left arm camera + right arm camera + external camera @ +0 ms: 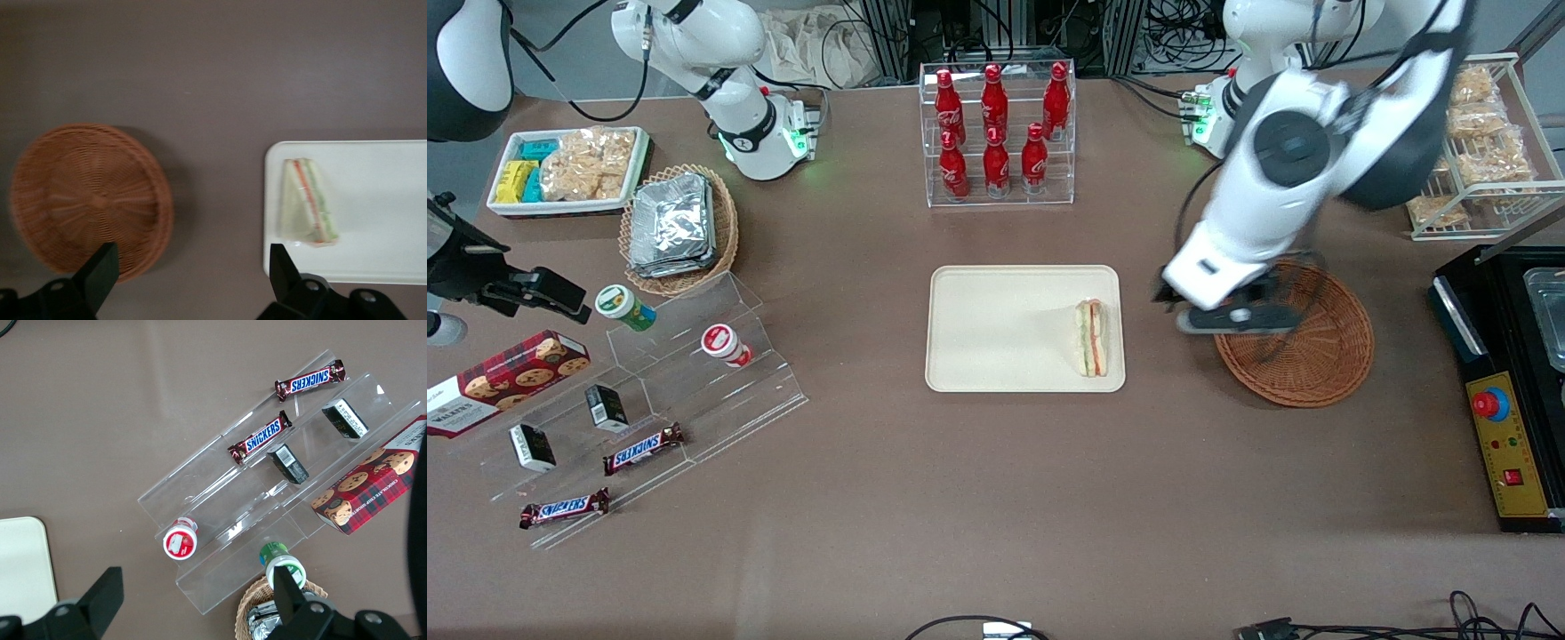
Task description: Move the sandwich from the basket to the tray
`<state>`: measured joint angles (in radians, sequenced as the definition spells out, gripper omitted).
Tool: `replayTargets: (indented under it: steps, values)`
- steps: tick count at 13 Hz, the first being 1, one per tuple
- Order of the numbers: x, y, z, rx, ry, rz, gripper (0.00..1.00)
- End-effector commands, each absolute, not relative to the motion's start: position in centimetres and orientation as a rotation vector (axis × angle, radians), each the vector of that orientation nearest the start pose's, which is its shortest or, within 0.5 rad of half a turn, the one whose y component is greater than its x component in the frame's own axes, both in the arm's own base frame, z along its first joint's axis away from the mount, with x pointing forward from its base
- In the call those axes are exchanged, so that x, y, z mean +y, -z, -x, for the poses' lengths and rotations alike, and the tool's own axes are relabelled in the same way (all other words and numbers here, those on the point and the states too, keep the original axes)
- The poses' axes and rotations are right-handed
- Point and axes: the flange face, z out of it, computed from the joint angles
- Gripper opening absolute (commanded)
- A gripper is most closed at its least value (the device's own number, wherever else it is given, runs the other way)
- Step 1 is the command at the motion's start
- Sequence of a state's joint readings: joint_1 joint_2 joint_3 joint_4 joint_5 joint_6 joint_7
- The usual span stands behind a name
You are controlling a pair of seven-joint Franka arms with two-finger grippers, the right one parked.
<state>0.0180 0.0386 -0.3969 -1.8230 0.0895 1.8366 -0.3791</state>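
The sandwich point(1091, 338) lies on the cream tray point(996, 329), near the tray's edge toward the working arm's end. The reddish-brown wicker basket point(1316, 356) sits empty beside the tray. My left gripper point(1209, 311) hangs above the table over the basket's rim, on the side facing the tray. In the left wrist view the gripper point(192, 260) is open and empty, over bare table between the basket point(87, 200) and the tray point(387, 200). The sandwich point(308, 203) rests flat on the tray there, apart from the fingers.
A clear rack of red cola bottles point(996, 124) stands farther from the camera than the tray. A black control box point(1507, 391) and a wire rack of snacks point(1485, 142) sit at the working arm's end. Acrylic steps with snacks point(676, 382) and a foil-packet basket point(679, 227) lie toward the parked arm's end.
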Motion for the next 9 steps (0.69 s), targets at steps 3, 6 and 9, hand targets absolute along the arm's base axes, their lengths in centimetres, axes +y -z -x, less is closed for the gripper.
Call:
replayTargets:
  steps: [3, 6, 9]
  values:
    - [-4.4, -52.2, -49.1, -0.119, 0.008, 3.079, 1.00]
    - [-0.3, -54.4, -48.4, -0.181, -0.012, 3.092, 1.00]
    - [0.3, -59.1, -49.1, -0.210, -0.031, 3.091, 1.00]
